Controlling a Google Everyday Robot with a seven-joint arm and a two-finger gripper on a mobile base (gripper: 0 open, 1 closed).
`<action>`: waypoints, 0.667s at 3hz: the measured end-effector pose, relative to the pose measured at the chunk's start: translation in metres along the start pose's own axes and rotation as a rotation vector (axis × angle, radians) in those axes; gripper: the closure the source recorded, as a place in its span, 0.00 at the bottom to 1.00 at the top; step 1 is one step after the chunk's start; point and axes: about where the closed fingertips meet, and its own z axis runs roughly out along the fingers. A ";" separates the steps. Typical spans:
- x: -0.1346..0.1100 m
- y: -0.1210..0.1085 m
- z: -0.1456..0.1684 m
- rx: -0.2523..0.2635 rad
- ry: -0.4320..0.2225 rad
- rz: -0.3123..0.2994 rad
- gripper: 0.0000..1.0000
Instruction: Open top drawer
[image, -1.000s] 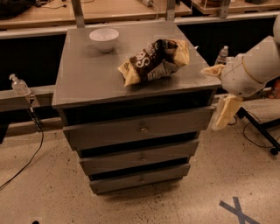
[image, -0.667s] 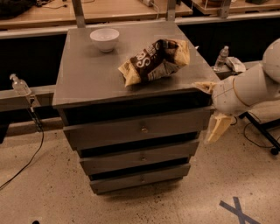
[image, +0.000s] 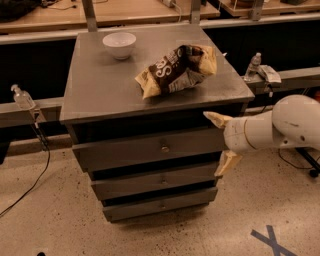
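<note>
Grey cabinet (image: 100, 95): three drawers stacked, none looks pulled out.
Top drawer (image: 125, 152): the wide one right under the tabletop, front looks shut, so the actual opening hasn't started.
Gripper (image: 223, 141): off the drawer's right end, fingers spread wide, holding nothing.
Chip bag (image: 175, 70): lying on top, not in the way.
Knob (image: 164, 148): mid-panel, untouched, well left of the gripper. Reaching it, grabbing and pulling is all left to do.

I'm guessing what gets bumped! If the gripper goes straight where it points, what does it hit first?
Probably the right end of the top drawer. The gripper, jaws open, sits beside the cabinet, pointing toward it. Depth is unclear, so it might pass in front.
</note>
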 end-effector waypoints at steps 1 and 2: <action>0.011 0.007 0.023 0.019 -0.008 -0.010 0.00; 0.022 0.019 0.047 -0.002 -0.008 -0.023 0.00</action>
